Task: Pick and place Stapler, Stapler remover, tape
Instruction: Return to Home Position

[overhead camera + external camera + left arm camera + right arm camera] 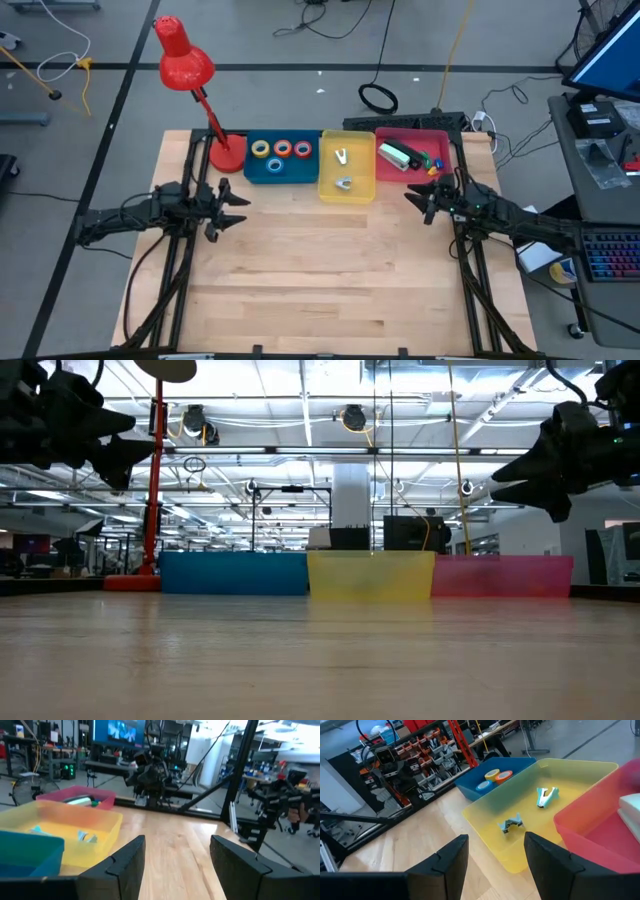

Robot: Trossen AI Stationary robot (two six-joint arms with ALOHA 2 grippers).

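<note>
I can read no words, numbers or brand marks from any of my cameras. The screen point(121, 730) glowing in the room beyond the table shows only shapes too small to make out. The walls of the blue bin point(233, 573), yellow bin point(370, 575) and pink bin point(503, 575) show me no lettering.

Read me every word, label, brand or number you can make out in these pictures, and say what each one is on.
No text can be read anywhere.
Monitor screen: blue with pale shapes, too blurred to read.
Stapler: any print is too small to read.
</note>
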